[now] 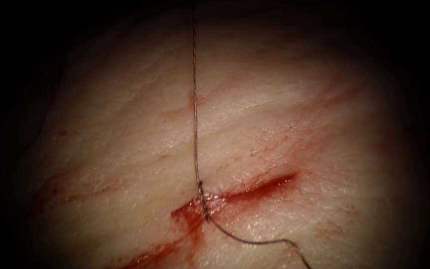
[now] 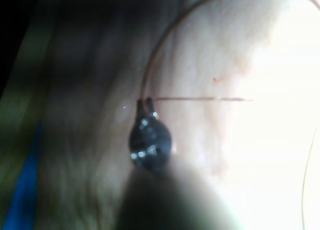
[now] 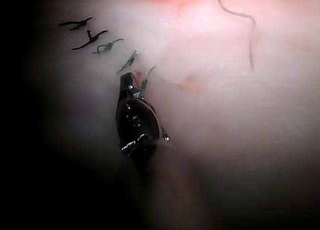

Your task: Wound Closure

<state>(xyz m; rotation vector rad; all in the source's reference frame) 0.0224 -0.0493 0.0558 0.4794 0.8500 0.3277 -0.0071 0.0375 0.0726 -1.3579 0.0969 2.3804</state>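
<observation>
Thread (image 1: 195, 109) runs from a knot (image 1: 203, 199) over the cut (image 1: 245, 192) toward 12 o'clock. Left tool (image 2: 146, 105) clamps thread. Right tool (image 3: 127, 79): jaw state cannot be told; no needle seen.

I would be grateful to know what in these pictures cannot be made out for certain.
- Thread: both strands leave the endoscope view at its edges, so their ends are cut off.
- Left tool: the left wrist view is blurred; what its jaw tips hold, thread or needle, is unclear.
- Right tool: whether its jaws grip anything beside the knots is too small to tell.
- Cut: red fluid masks its edges at the knot.
</observation>
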